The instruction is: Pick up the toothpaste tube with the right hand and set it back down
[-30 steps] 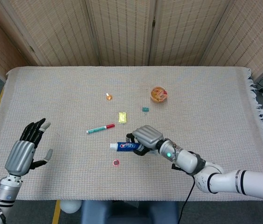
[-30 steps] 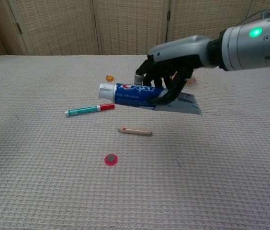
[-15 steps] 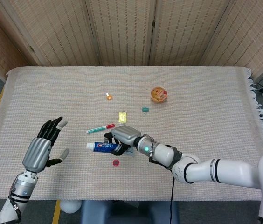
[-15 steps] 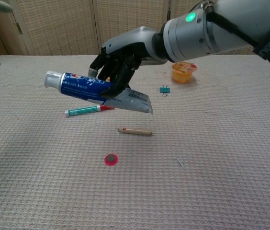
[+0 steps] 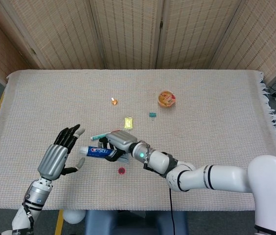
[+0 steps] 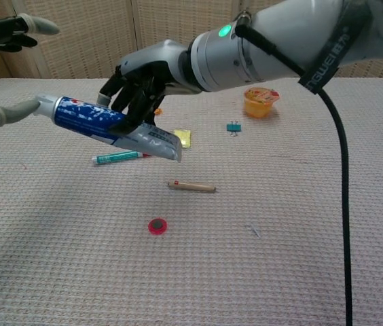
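Observation:
My right hand [image 5: 117,142] [image 6: 145,80] grips the blue and white toothpaste tube [image 5: 95,151] [image 6: 93,120] around its middle and holds it in the air above the table. The tube lies roughly level, cap end toward my left hand, crimped tail [image 6: 159,143] low toward the right. My left hand [image 5: 59,156] is raised with its fingers apart and holds nothing; the tube's cap end is right beside its thumb [image 6: 11,113]. In the chest view only the fingers and thumb of that hand show at the left edge.
On the woven cloth [image 5: 216,107] lie a green and red marker [image 6: 120,157], a tan stick [image 6: 191,186], a red round disc [image 6: 157,226] [image 5: 122,171], a yellow packet [image 5: 127,122], a teal clip [image 5: 152,115], a jelly cup [image 5: 167,99] and a small orange bit [image 5: 113,101].
My right hand has carried the tube through the air to the left, toward my left hand. The left hand has moved inward to the right, fingers still spread.

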